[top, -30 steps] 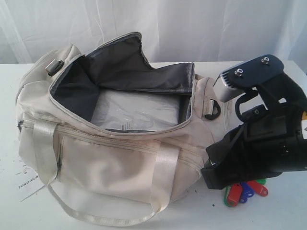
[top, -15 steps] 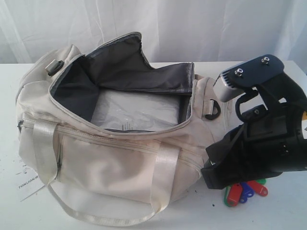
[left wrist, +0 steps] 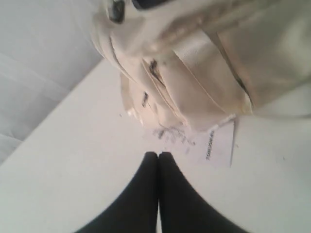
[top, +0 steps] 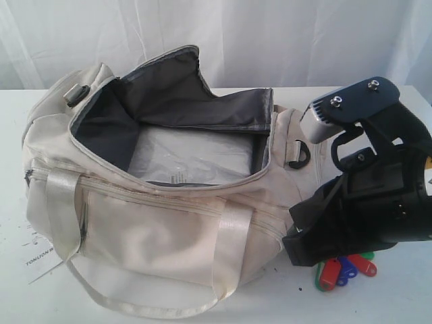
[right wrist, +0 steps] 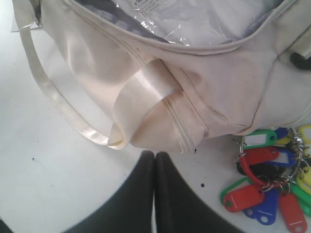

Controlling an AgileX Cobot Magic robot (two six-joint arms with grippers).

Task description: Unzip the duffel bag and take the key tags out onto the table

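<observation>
Right wrist view: right claw [right wrist: 154, 154] has both fingers pressed together, nothing btwn them, so it holds nothing. It hangs over the table [right wrist: 58, 165], tips just short of the bag [right wrist: 204, 92] where the shiny handle loop [right wrist: 146, 92] folds over the front wall. Key tags [right wrist: 269, 189] lie on the table just beside the claw, at the foot of the bag's end. I see red, blue, green, yellow and one black, all on metal rings. They're outside the bag and apart from the claw.

Left wrist view: left claw [left wrist: 158, 154] is likewise closed tight and empty, above bare table. It's near a white paper label [left wrist: 214, 145] w/ black print lying at the bag's other end. Can't tell for sure, but the claw looks clear of both label and bag.

Exterior view: bag sits mid-table w/ the top gaping, flap [top: 169, 81] standing up at the back and dark grey lining showing. A clear plastic packet [top: 189, 158] lies flat inside. Right arm [top: 364, 209] hangs low by the bag's right end and hides most of the tags. Only a few red, blue and green ones poke out under it.
</observation>
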